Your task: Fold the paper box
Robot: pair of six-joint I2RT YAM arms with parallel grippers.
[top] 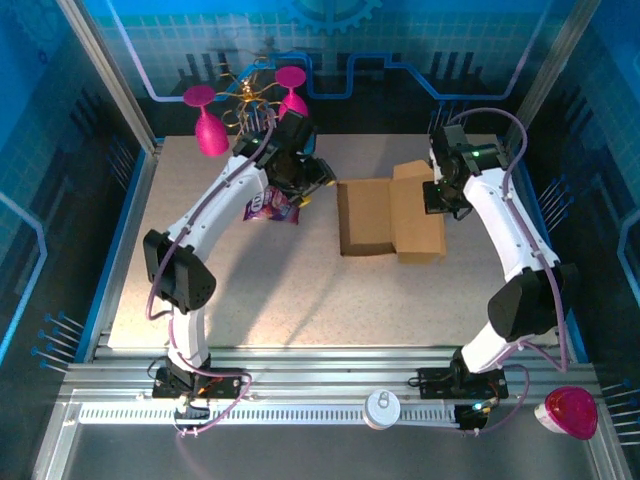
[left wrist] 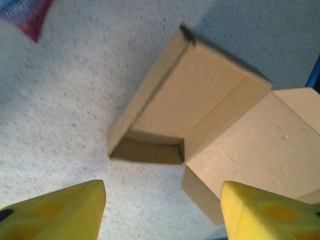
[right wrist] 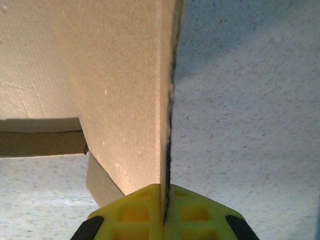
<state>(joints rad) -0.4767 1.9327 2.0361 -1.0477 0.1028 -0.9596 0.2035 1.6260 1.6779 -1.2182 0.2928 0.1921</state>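
paper box point(left wrist: 200, 115) on speckled table point(left wrist: 65, 110), one section with walls up, flat panel extending right, left gripper point(left wrist: 162, 212) at bottom edge, spread wide, holding nothing, packet point(left wrist: 27, 12) corner top-left, well apart from box

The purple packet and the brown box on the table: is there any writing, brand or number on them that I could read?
No text here can be read.
On the purple packet: some pale print, too small and blurred to read.
On the paper box: nothing, plain brown cardboard.
On the back wall: a gear drawing and lines, no words.
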